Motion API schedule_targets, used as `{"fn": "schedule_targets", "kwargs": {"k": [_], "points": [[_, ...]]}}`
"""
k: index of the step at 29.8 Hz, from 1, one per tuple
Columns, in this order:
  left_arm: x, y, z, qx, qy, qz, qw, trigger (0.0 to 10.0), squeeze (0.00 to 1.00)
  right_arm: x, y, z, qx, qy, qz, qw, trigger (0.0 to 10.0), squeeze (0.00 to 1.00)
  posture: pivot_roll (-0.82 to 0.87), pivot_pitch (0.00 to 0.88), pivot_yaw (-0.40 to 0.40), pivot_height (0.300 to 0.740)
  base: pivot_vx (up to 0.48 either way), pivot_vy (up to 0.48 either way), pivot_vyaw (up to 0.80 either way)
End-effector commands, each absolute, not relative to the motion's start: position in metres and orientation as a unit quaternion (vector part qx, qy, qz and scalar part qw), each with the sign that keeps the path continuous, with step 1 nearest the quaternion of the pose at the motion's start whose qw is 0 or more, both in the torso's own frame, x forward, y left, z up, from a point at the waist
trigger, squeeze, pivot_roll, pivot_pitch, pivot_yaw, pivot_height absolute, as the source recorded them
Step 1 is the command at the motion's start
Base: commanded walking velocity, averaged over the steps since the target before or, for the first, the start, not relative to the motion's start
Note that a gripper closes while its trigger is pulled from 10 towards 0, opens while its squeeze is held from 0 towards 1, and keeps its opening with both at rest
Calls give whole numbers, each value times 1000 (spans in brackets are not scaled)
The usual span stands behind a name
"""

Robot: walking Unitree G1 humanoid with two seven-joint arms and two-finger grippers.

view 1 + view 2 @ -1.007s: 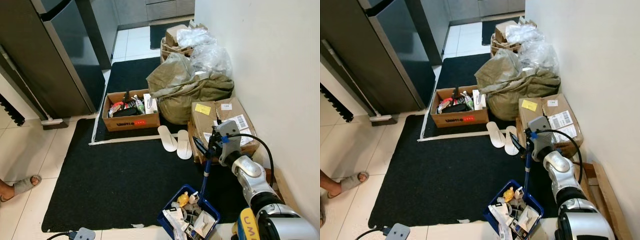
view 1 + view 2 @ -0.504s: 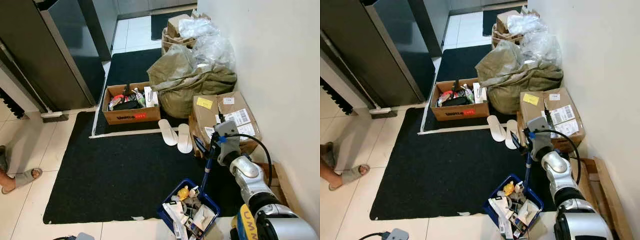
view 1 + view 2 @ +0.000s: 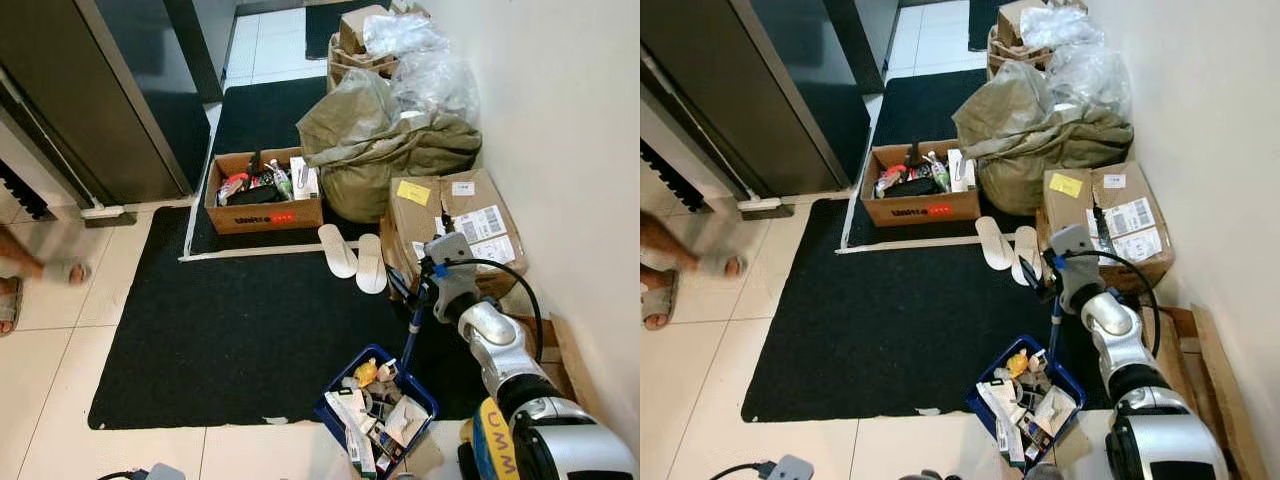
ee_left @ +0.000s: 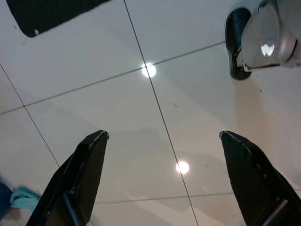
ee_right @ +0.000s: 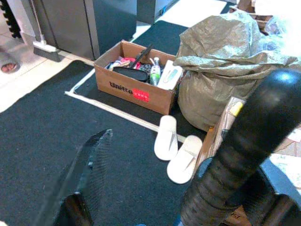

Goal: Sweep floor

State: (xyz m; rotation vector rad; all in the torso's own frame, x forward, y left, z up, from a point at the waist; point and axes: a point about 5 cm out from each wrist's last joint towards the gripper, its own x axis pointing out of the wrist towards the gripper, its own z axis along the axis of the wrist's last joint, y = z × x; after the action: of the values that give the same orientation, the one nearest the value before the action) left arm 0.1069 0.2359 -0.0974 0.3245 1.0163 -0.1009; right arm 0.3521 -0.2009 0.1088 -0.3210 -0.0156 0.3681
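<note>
1. Dustpan handle point(image 3: 411, 340): my right hand point(image 3: 428, 290) is open round its black upper grip, and the blue shaft drops straight down from there to the blue pan point(image 3: 378, 420).
2. In the right wrist view the grip point(image 5: 235, 155) crosses in front of one finger, so only the other finger point(image 5: 87, 174) is plain to see.
3. Just beside that hand sits a taped cardboard box point(image 3: 450, 225) with labels and a yellow note, against the white wall.
4. A pair of white slippers point(image 3: 352, 262) lies on the black mat point(image 3: 230, 330), between the box and a white strip.
5. Beyond the strip stands an open carton point(image 3: 263, 203) of bottles and oddments, next to a bulging olive sack point(image 3: 385, 160).
6. My left hand point(image 4: 164, 183) hangs over pale floor tiles point(image 4: 141, 117), fingers spread wide with nothing between them.
7. A person's sandalled feet point(image 3: 30, 285), blurred, are cut off at the left edge.
</note>
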Motion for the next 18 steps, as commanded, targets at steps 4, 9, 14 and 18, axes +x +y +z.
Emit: {"fn": "schedule_targets", "kwargs": {"k": [4, 9, 14, 18], "points": [[94, 244, -98, 160, 499, -46, 850, 10000, 0, 351, -197, 103, -163, 9, 191, 968, 0, 0, 90, 286, 111, 740, 0, 0, 0], [93, 245, -98, 160, 499, -47, 851, 10000, 0, 354, -198, 108, -169, 5, 189, 967, 0, 0, 90, 286, 111, 740, 0, 0, 0], [92, 245, -98, 159, 498, -48, 851, 10000, 0, 356, -201, 112, -175, 2, 187, 967, 0, 0, 90, 286, 111, 740, 0, 0, 0], [92, 244, -98, 158, 497, -48, 852, 10000, 0, 358, -204, 116, -182, 0, 184, 966, 0, 0, 89, 290, 107, 740, 0, 0, 0]]}}
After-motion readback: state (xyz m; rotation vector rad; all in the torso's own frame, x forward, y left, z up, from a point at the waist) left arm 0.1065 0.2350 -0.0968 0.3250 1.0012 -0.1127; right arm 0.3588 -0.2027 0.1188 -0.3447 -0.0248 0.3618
